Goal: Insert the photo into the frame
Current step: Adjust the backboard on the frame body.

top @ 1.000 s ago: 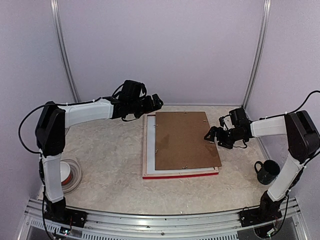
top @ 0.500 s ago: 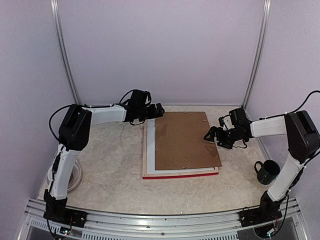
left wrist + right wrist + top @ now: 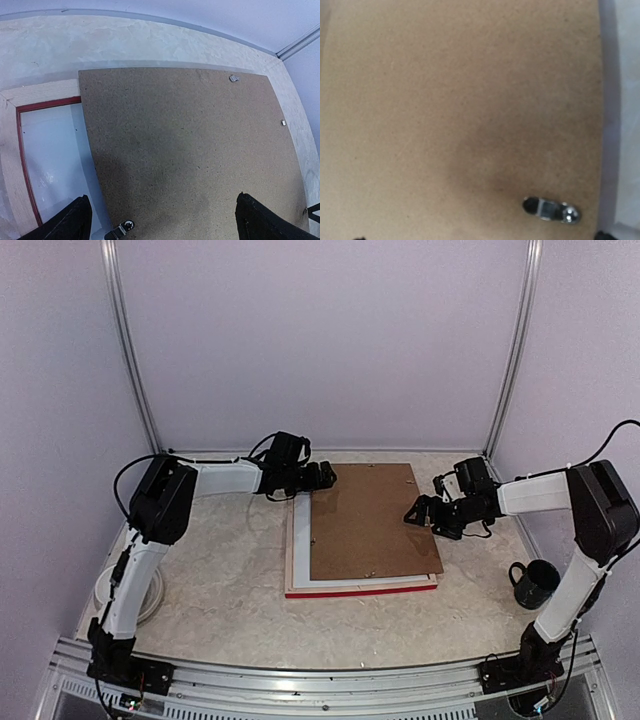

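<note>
While the frame lies rear side up mid-counter, a brown backing board rests askew on top of it. The left hand hovers at the board's far left corner, its fingers spread wide and holding nothing. The right hand is over the board's right edge, also open and empty, near a small metal clip.

Frame face-down; pale rear up

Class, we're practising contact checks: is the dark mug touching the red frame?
Apart. The top view shows a stretch of bare table between the mug and the frame.
</note>
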Controlling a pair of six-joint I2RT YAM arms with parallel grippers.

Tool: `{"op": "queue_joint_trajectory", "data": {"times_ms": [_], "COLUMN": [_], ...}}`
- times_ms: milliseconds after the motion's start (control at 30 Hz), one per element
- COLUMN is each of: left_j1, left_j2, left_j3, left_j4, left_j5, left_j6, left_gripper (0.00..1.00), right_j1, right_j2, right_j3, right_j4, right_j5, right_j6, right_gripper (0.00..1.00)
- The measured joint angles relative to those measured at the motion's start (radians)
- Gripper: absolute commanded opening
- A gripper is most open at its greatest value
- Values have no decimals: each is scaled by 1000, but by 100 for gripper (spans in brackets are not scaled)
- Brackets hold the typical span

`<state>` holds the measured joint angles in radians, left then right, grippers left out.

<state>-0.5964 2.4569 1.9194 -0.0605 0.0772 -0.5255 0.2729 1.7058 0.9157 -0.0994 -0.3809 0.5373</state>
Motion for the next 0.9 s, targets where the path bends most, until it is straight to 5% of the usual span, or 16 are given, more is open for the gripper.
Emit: {"op": "queue_joint_trajectory", "data": {"times_ms": [900], "left_j1": [-58], "left_j2": [-31], "left_j3": [-94], "left_j4": [24], "left_j5": [-45], "left_j6": [8], "left_gripper": [99], "right_j1": [8], "right_j2": [27], "right_j3": [20], "right_j4": [-7], "right_j5": [3], "right_j6": [0], "right_gripper": [99]}}
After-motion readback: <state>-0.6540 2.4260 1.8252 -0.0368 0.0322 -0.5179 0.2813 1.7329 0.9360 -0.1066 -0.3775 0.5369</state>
